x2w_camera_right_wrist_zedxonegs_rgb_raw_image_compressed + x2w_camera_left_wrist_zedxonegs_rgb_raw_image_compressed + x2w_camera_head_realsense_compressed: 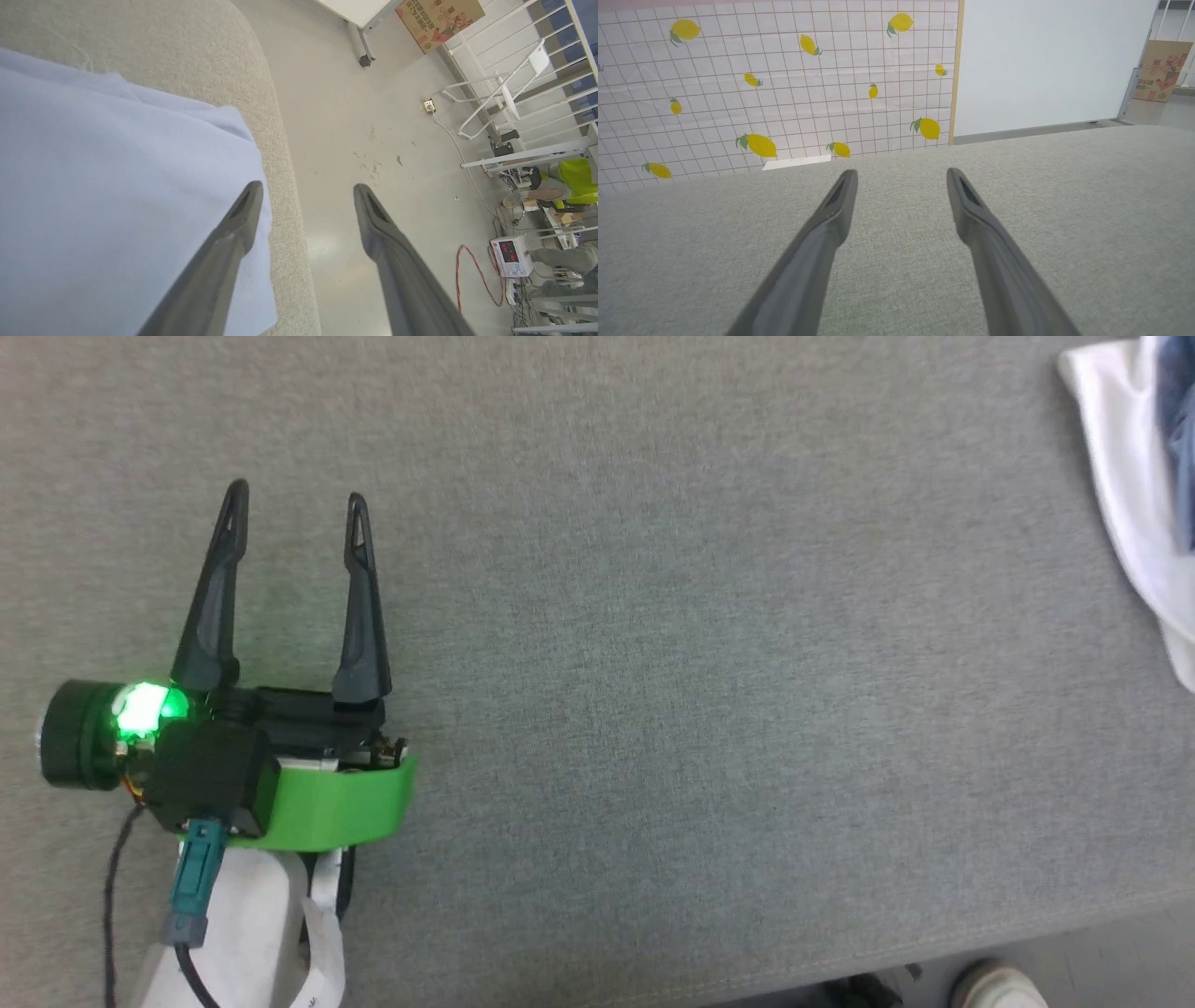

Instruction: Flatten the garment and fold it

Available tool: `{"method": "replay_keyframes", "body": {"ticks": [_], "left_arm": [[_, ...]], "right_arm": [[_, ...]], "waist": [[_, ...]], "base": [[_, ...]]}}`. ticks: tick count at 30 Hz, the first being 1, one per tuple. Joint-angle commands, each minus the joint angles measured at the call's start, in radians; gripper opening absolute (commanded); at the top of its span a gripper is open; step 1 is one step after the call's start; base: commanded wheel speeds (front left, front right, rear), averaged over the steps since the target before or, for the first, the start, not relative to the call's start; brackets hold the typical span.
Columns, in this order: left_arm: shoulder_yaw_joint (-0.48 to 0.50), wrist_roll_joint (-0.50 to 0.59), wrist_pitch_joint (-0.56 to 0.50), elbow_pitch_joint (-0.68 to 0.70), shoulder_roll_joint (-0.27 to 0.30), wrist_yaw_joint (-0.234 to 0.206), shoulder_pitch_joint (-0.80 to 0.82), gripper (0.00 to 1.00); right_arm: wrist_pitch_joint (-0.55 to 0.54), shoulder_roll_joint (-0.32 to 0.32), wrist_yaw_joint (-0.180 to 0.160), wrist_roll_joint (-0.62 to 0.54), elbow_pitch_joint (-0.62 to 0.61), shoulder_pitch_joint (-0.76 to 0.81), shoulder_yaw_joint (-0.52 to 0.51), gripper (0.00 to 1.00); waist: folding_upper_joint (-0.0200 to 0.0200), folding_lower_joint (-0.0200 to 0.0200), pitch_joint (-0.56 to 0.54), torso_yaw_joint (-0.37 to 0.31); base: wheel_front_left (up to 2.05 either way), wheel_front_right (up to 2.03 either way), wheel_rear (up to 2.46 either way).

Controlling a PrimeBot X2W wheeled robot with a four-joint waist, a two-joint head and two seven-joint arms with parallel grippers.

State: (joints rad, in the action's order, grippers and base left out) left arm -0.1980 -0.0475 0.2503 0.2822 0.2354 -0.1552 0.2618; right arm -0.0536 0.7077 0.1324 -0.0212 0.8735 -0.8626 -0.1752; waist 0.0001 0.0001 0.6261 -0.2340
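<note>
Grey worktop (709, 644): cloth-covered, with its middle bare in the head view and nothing spread out there.
Shirt (107, 196): pale blue, lying on the worktop at its rounded corner in the right wrist view. It sits just inside the edge, and the floor (373, 116) is beyond.
Surface: smooth and flat with hardly a wrinkle. A second layer seems to show along the upper edge, so it looks doubled over.
Left gripper (297, 495): low over bare worktop at the lower left of the head view. Its fingers are wide and hold nothing.
Right gripper (306, 186): at the shirt's side edge, fingers wide and empty. One finger is over the shirt and the other over the floor. Whether either touches the fabric cannot be told.
Done: flattening looks finished, and probably at least one fold, judging by the neat layered edge and both sets of fingers being free.
Left: possibly nothing, possibly a last fold or tidy. Most of the shirt runs out of frame, so this is unsure.
Heading: no collar, sleeve or hem shows, so which way it points cannot be told. One corner aims at the worktop's rounded corner.
Long axis: the visible side edge runs alongside the worktop's edge. The true long axis cannot be fixed from this part.
White cloth (1120, 495): at the head view's right edge, with a blue strip (1174, 439) over it. Whether that strip is the shirt cannot be told.
</note>
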Motion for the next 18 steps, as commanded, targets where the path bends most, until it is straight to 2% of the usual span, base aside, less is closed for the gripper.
{"method": "replay_keyframes", "body": {"ticks": [1,8,13,18], "left_arm": [[0.004,-0.016,0.009,-0.010,-0.009,-0.007,-0.014,1.00],[0.020,-0.058,0.011,-0.026,-0.043,-0.004,-0.063,1.00],[0.041,-0.081,0.011,-0.033,-0.071,0.003,-0.122,1.00],[0.066,-0.101,0.011,-0.041,-0.099,0.014,-0.187,1.00]], "right_arm": [[0.035,-0.016,-0.002,0.002,0.003,-0.017,-0.001,1.00],[0.204,-0.133,-0.002,0.119,-0.079,0.030,0.002,1.00],[0.248,-0.245,-0.002,0.201,-0.256,0.173,0.007,1.00],[0.239,-0.377,-0.002,0.192,-0.464,0.347,-0.048,1.00]], "waist": [[-0.0001,-0.0001,-0.077,0.017],[-0.0001,-0.0001,-0.232,0.044],[-0.0001,-0.0001,-0.327,0.075],[-0.0001,-0.0001,-0.399,0.112]], "base": [[0.00,0.00,0.00],[0.00,0.00,0.00],[0.00,0.00,0.00],[0.00,0.00,0.00]]}}
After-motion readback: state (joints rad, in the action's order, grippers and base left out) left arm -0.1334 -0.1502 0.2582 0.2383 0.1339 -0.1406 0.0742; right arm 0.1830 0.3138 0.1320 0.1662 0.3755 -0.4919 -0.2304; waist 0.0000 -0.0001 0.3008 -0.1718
